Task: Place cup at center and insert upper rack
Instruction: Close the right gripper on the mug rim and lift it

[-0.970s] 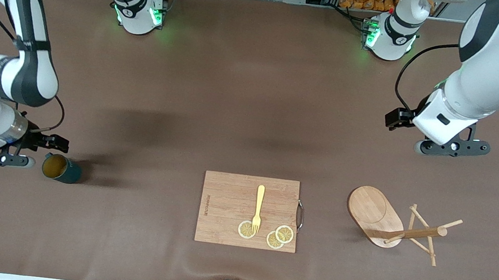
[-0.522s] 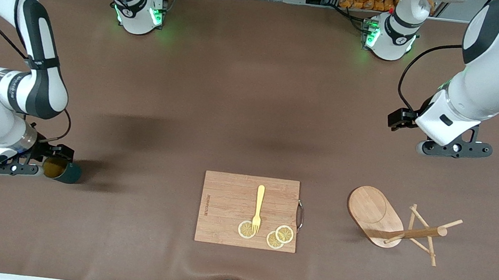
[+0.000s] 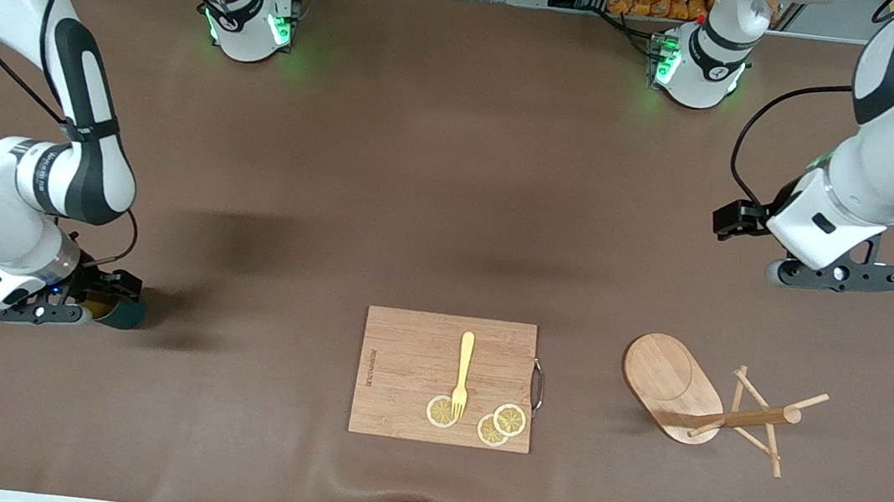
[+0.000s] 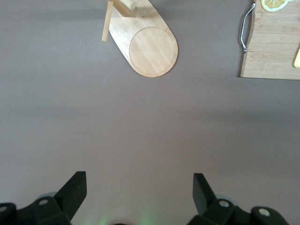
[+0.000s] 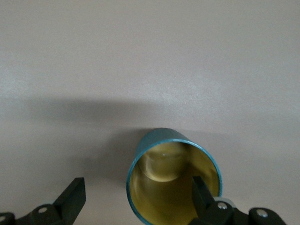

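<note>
Cup (image 5: 172, 180) is straddled at its rim by the right gripper (image 5: 138, 199), fingers parted. Upper rack (image 3: 711, 403) is standing upright on the table; above, the left gripper (image 4: 139, 193) is held spread wide.

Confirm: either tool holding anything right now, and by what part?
Nothing held. Right tool is open, straddling the cup rim, one finger inside, not closed. Left tool is open over bare table, short of the upper rack.
</note>
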`<state>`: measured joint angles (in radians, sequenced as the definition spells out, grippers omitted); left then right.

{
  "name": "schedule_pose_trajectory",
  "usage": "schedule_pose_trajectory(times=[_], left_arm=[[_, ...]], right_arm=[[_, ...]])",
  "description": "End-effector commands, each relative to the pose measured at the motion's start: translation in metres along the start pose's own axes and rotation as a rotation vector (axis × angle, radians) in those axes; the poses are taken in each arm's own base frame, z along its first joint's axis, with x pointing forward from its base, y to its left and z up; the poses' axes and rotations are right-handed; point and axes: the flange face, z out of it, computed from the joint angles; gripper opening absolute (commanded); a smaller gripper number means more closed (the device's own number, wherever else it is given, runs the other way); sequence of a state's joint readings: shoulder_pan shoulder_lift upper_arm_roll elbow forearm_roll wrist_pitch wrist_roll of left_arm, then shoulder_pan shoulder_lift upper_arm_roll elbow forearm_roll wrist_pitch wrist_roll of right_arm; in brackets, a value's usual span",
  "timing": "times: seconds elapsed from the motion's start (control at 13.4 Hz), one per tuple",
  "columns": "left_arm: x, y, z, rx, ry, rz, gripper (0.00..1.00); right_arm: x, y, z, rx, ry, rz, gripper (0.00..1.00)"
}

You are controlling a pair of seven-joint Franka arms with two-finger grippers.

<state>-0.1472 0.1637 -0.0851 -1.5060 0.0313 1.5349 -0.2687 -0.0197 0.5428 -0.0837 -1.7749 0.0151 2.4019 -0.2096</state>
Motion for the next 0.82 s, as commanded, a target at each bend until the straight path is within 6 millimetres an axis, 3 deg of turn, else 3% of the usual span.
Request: schedule_pose_trajectory(times=[0.0, 0.15, 0.22, 0.45, 0.52, 0.67, 0.75], left_arm=[[0.007, 0.001, -0.001, 0.003, 0.02, 0.016, 1.0], [0.01, 0.001, 0.002, 0.003, 0.018, 0.021, 1.0], [0.012, 0.003, 0.005, 0.005, 0.016, 0.029, 1.0], [0.019, 0.003, 0.009, -0.002, 0.039, 0.043, 1.0], [0.022, 0.003, 0.014, 0.0, 0.033, 0.049, 1.0], [0.024, 0.003, 0.017, 0.003, 0.034, 0.053, 1.0], [0.024, 0.001, 0.015, 0.004, 0.037, 0.059, 1.0]], right_arm=[[0.005, -0.001, 0.015, 0.005, -0.003, -0.023, 1.0], [0.004, -0.003, 0.019, 0.006, -0.011, -0.025, 1.0], [0.004, -0.004, 0.02, 0.007, -0.014, -0.028, 0.87], [0.004, -0.006, 0.02, 0.008, -0.021, -0.04, 0.35], [0.003, -0.006, 0.02, 0.009, -0.023, -0.051, 0.21], [0.004, -0.007, 0.019, 0.009, -0.021, -0.078, 0.01], [0.005, -0.01, 0.018, 0.008, -0.021, -0.086, 0.0]])
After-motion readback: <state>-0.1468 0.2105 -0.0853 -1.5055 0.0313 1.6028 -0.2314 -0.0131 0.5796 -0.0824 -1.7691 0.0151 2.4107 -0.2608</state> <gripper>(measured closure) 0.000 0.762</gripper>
